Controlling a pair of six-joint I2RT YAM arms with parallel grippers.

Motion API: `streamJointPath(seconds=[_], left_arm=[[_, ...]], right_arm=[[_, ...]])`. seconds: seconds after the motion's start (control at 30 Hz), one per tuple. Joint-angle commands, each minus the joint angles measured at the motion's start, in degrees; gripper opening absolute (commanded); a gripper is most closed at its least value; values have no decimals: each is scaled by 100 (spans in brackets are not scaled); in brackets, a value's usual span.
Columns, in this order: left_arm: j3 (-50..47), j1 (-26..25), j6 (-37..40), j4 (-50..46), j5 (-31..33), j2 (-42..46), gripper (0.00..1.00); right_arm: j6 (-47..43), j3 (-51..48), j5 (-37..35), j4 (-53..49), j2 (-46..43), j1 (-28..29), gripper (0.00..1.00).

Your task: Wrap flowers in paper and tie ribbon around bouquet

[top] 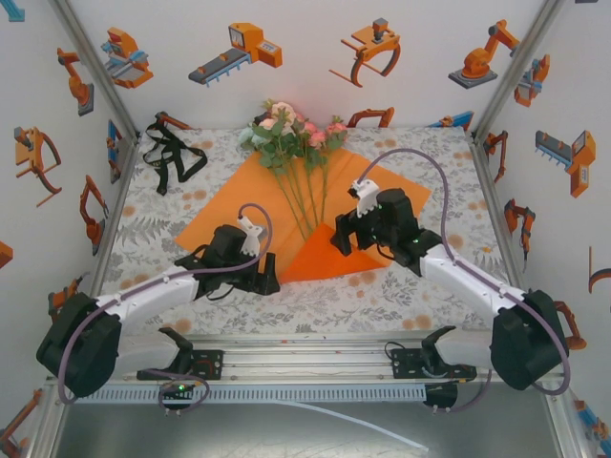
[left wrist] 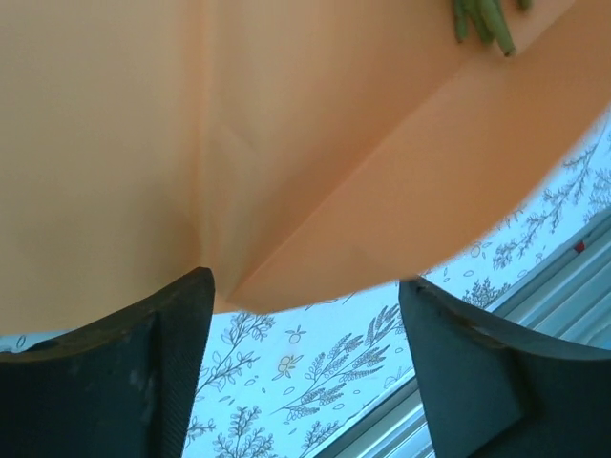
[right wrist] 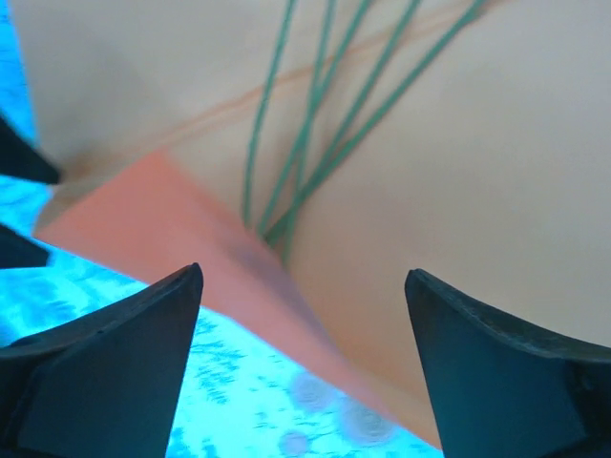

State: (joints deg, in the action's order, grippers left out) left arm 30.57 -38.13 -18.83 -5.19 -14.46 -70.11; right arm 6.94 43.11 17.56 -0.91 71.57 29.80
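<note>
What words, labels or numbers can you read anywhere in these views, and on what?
No text is legible.
Long narrow black ribbon: any lettering is too small to read.
Bright orange paper sheet: plain, no text.
Floral tablecloth and white walls: printed pictures, no words visible.

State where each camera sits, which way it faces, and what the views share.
Top external: high behind the robot, looking down at the left arm, right arm, paper and flowers.
Left wrist: low over the table, facing the paper's near corner between its own open fingers.
Right wrist: low, facing stems on the paper, own fingers apart.
Shared: all see the orange paper.
</note>
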Motion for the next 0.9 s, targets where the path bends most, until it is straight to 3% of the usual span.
streamJointPath(seconds=[0.0,0.13,0.27,0.43,0.53,0.57,0.67,0.87], left_arm=[[268,-58,240,526,-284,-320,77],[457,-73,215,718,-4,-845,68],[477,-84,156,976,9,-996,49],[472,-79,152,981,-41,-1022,26],[421,-86,112,851,-168,-935,18],[371,-88,86,823,-237,-858,14],[178,-158,29,733,-457,-469,1],[-124,-637,-190,498,-412,677,0]], right_arm=[[627,-92,603,-325,381,1,81],[574,246,291,-392,1011,9,81],[66,377,-102,-283,1467,-1,74],[-140,492,272,-74,1628,-10,38],[-175,498,771,-100,1503,-35,5],[-179,466,942,-155,1403,-49,0],[-119,301,1151,-438,934,-51,0],[377,-557,1294,-384,-456,-53,0]])
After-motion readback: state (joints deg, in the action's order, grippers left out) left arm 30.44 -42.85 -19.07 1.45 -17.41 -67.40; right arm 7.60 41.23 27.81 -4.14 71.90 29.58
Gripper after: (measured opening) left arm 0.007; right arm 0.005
